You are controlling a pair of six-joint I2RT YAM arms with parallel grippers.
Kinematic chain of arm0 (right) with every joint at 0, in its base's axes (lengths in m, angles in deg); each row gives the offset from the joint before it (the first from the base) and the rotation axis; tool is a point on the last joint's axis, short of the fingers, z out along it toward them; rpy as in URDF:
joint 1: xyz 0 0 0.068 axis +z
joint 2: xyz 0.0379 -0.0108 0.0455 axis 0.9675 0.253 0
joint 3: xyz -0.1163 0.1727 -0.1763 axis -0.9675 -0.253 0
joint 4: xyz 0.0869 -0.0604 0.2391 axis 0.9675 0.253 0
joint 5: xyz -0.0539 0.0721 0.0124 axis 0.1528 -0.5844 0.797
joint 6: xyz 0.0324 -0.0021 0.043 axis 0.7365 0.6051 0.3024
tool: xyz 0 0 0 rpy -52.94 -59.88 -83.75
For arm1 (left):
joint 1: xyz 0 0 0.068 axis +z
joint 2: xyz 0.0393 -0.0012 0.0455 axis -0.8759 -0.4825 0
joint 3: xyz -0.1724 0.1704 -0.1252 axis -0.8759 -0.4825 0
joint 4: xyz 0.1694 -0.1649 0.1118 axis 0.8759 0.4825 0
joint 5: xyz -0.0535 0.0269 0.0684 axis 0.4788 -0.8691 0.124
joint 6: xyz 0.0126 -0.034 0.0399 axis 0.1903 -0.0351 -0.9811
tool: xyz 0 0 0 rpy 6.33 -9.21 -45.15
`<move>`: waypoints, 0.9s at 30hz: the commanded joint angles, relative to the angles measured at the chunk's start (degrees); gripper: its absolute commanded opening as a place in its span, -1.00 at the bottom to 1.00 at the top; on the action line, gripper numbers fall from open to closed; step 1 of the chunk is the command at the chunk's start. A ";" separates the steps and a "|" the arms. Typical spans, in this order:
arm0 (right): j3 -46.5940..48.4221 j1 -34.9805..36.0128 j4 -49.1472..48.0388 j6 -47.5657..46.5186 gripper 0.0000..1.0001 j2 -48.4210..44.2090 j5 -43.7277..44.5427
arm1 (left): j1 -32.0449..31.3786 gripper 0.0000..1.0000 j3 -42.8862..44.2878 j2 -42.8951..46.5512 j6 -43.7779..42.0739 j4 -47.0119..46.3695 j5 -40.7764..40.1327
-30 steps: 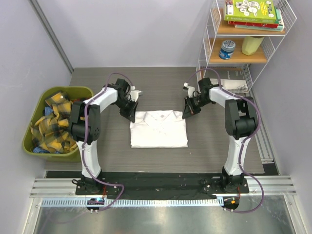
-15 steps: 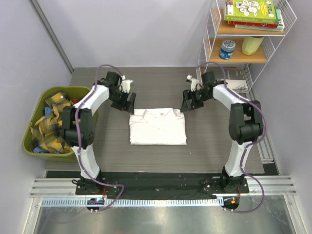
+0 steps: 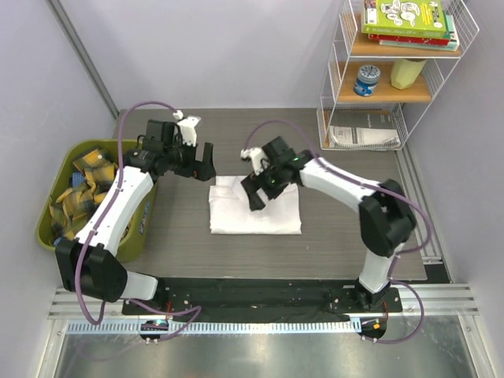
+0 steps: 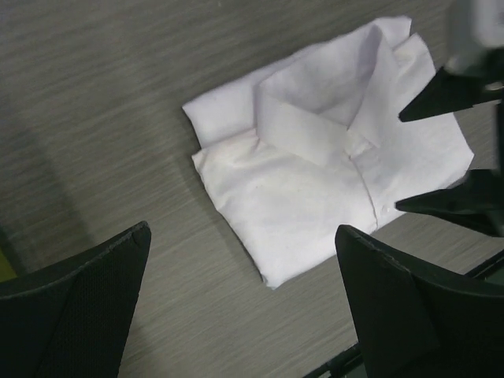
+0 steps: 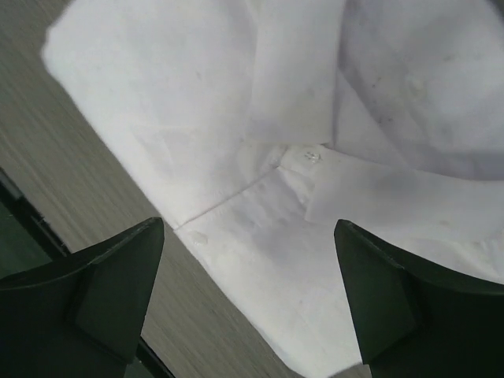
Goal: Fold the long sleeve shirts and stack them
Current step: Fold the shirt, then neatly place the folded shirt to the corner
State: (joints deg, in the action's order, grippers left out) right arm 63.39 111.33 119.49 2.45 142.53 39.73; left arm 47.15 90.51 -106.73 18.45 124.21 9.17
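Bin point(image 3: 110, 143) held plaid cloths point(image 3: 79, 209); left gripper point(image 3: 198, 160) and right gripper point(image 3: 253, 195) gaped empty near shirt point(image 3: 276, 216); only right wrist showed its button point(image 5: 313, 156).

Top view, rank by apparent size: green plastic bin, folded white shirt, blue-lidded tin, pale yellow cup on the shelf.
1. green plastic bin
2. folded white long sleeve shirt
3. pale yellow cup and blue-lidded tin: nearly alike, so not ranked. Both sit higher, nearer the camera.

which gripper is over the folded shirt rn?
The right gripper: it hangs over the white shirt, at its collar. The left gripper sits off the shirt's far-left corner, above the table.
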 commanded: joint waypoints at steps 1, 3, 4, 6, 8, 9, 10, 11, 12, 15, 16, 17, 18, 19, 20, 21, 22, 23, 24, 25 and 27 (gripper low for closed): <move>3.21 2.95 -1.23 3.77 0.90 6.65 8.98 | 0.11 1.00 -2.75 -2.53 2.00 4.57 1.73; 4.01 3.21 -0.97 5.53 0.90 8.16 9.59 | -0.94 1.00 -4.15 -3.85 2.61 4.84 0.07; 4.10 3.65 -0.97 5.80 0.90 8.78 10.81 | -0.94 1.00 -4.95 -3.59 3.49 4.05 -0.72; 3.75 4.52 -1.23 7.46 0.92 10.45 12.31 | -0.94 0.99 -6.44 -2.63 4.63 1.68 -3.45; 2.96 4.71 -2.11 8.61 0.92 13.33 14.16 | -0.94 0.99 -6.62 -2.36 5.08 0.09 -5.99; 3.04 4.62 -2.29 8.70 0.93 14.57 15.12 | -0.86 1.00 -6.45 -2.79 5.08 -0.17 -6.35; 3.65 4.44 -2.46 8.53 0.93 16.15 16.87 | -0.77 1.00 -6.19 -3.06 4.99 -0.26 -6.35; 4.09 3.83 -2.73 8.61 0.93 18.60 16.54 | -0.68 0.99 -5.58 -3.41 4.82 -0.18 -6.35; 4.62 2.96 -2.99 8.79 0.92 19.85 15.67 | -0.59 1.00 -5.22 -4.28 4.38 0.00 -6.09; 8.57 -0.82 -2.73 8.09 0.90 23.88 14.34 | -0.15 1.00 -4.69 -4.99 2.18 0.18 -5.22; 11.11 -2.75 -2.56 7.91 0.89 24.68 14.17 | 0.11 1.00 -4.69 -5.43 1.66 -0.26 -5.30; 12.70 -3.72 -2.12 7.56 0.89 25.91 13.56 | 0.11 1.00 -4.34 -5.78 1.04 -0.61 -5.21; 14.37 -4.25 -1.77 6.25 0.89 27.84 13.46 | 0.03 1.00 -3.90 -6.22 0.16 -0.96 -4.43; 18.38 -4.78 -0.63 6.24 0.89 29.16 13.72 | -0.06 1.00 -3.46 -7.45 0.16 -2.01 -3.55; 20.43 -5.48 -0.27 5.02 0.89 30.04 13.64 | -0.24 0.99 -1.81 -8.33 0.33 -2.46 -3.89; 22.45 -5.84 -0.18 5.36 0.89 32.14 12.77 | -0.33 0.99 -0.66 -9.55 1.38 -3.07 -4.33; 26.91 -6.01 0.34 7.02 0.89 33.21 12.32 | -0.41 0.97 0.74 -10.87 2.08 -3.34 -4.86; 29.56 -6.36 0.78 7.99 0.89 34.17 11.97 | -0.50 0.96 3.72 -13.67 2.79 -3.43 -4.86; 32.20 -6.63 1.05 9.04 0.89 35.40 10.75 | -0.59 0.91 5.23 -15.00 3.75 -3.43 -5.21; 36.49 -6.98 1.14 11.66 0.89 36.46 10.21 | -1.37 0.89 6.63 -16.06 5.06 -3.77 -5.39; 39.68 -7.94 1.05 14.31 0.90 36.47 8.64 | -2.69 0.85 9.19 -18.35 6.48 -4.30 -8.01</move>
State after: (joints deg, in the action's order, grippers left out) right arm 96.72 104.40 118.98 11.43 176.28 50.79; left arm 46.17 94.67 -122.45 21.64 123.71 3.97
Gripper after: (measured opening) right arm 0.944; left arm 0.944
